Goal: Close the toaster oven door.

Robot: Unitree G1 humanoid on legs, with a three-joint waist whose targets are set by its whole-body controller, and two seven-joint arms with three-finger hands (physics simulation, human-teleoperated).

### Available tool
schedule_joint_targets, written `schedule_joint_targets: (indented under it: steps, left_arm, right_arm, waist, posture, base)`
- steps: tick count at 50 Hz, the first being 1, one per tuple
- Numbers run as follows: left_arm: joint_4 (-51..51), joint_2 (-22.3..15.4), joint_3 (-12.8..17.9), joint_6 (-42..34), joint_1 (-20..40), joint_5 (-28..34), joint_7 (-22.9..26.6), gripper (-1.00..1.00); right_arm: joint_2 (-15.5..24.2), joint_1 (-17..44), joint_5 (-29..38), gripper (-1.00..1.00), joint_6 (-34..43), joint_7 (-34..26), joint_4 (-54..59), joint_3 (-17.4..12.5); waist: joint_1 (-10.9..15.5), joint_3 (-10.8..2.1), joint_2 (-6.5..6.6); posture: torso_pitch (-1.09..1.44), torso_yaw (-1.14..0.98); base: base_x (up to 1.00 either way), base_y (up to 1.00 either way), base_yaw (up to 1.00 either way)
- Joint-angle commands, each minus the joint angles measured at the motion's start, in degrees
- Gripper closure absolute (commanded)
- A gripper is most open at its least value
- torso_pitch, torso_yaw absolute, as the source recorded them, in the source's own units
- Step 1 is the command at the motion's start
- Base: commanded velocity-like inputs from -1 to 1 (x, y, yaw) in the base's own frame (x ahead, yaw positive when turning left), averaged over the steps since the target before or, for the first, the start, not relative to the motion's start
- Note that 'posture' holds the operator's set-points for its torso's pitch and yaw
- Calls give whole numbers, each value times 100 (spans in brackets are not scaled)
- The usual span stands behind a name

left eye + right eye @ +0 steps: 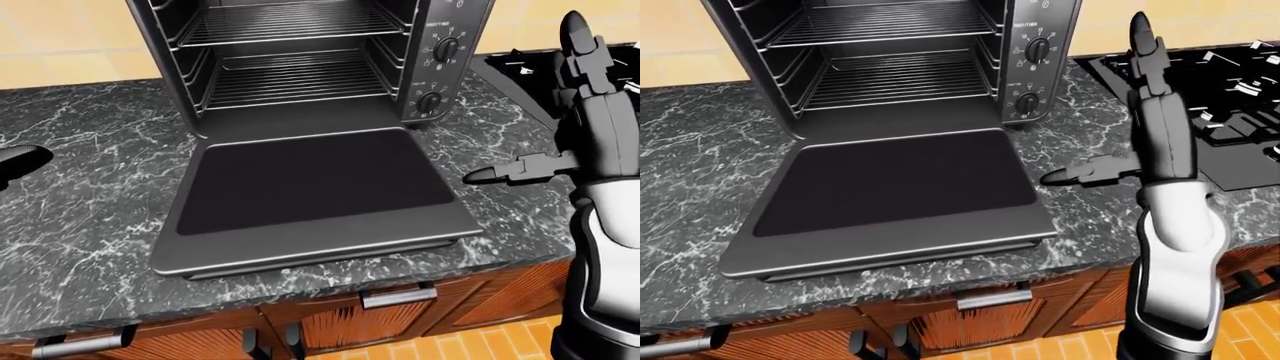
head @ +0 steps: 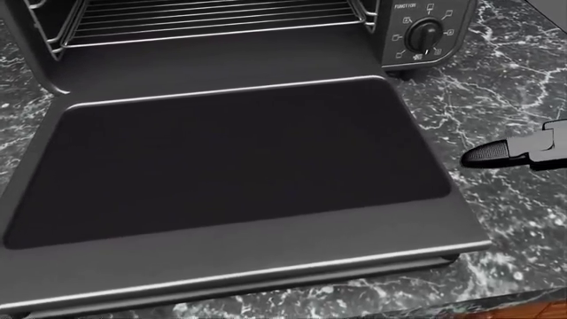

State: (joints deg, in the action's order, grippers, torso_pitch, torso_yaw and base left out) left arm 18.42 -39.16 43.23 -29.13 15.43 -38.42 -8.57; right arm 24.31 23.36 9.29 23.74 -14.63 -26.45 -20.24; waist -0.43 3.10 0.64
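A dark toaster oven [image 1: 300, 60] stands on the marble counter [image 1: 80, 187] with wire racks inside. Its door [image 1: 310, 199] lies fully open, flat, reaching the counter's near edge; the handle runs along its near edge. My right hand [image 1: 1120, 112] is open to the right of the door, fingers pointing up and thumb [image 1: 1080, 174] pointing left toward the door's right edge, not touching it. The thumb also shows in the head view [image 2: 500, 153]. My left hand [image 1: 18, 159] shows only as a dark tip at the left edge of the left-eye view, apart from the door.
Control knobs [image 1: 446, 49] sit on the oven's right panel. A black stove top [image 1: 1210, 90] lies to the right on the counter. Wooden drawers with metal handles [image 1: 398, 297] are under the counter.
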Motion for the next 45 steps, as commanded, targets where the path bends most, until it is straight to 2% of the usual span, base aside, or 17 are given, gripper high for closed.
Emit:
schedule_joint_targets:
  steps: [1,23,45]
  left_arm:
    - [155,-141,94,158,101,0,18,-100]
    - [150,-147,106,158,97,-13,19,-100]
    - [172,-176,125,132,99,-53,1,-100]
  right_arm:
    - [59,134,0,-100,-84,33,-217,-64]
    - [-38,97,54,-100,-25,-30,-353,20]
    - [-209,-101,321,-100,-459,-119,-151,83]
  waist:
    - [-1,-113,20]
    - [1,-122,27]
    - [-7,-131,38]
  posture:
    - [0,0]
    - [0,0]
    - [0,0]
  base:
    - [0,0,0]
    - [0,0,0]
    - [0,0,0]
